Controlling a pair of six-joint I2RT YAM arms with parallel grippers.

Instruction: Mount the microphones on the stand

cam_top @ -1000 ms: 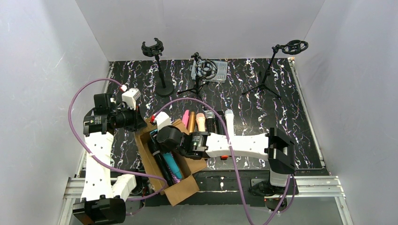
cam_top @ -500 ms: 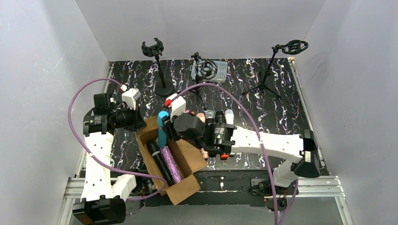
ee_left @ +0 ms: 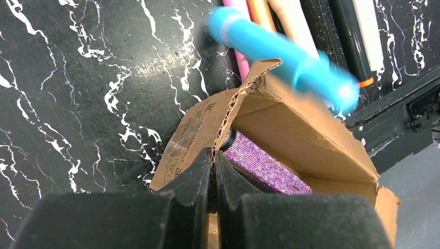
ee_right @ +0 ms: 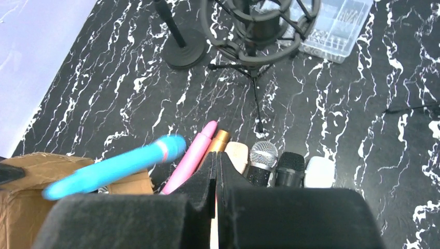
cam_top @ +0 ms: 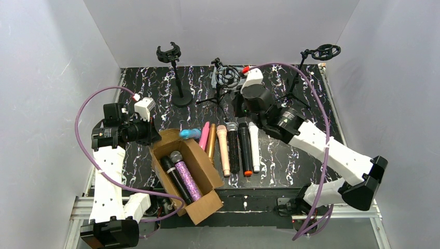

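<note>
A teal microphone (cam_top: pixel 190 134) (ee_right: pixel 119 166) (ee_left: pixel 280 57) shows blurred over the far edge of the cardboard box (cam_top: pixel 205 168), with no gripper on it. Pink (cam_top: pixel 204 136), gold (cam_top: pixel 211 141), peach (cam_top: pixel 223 148), glittery black (cam_top: pixel 233 148), black (cam_top: pixel 243 148) and white (cam_top: pixel 253 145) microphones lie in a row on the table. A black microphone (cam_top: pixel 174 177) and a purple glitter one (cam_top: pixel 186 175) lie in the box. My left gripper (cam_top: pixel 151 130) (ee_left: pixel 212 153) is shut on the box's flap. My right gripper (cam_top: pixel 239 108) (ee_right: pixel 215 155) is shut and empty, above the row's heads and near the middle tripod stand (cam_top: pixel 227 77).
A round-base stand (cam_top: pixel 172 54) is at the back left and a tripod stand (cam_top: pixel 324 52) at the back right. A clear plastic case (cam_top: pixel 243 79) lies behind the middle stand. White walls enclose the black marbled table (cam_top: pixel 311 129).
The right gripper lifted the teal microphone out of the box, let it go and shut, then swung back toward the middle stand. The left arm kept still on the flap.
</note>
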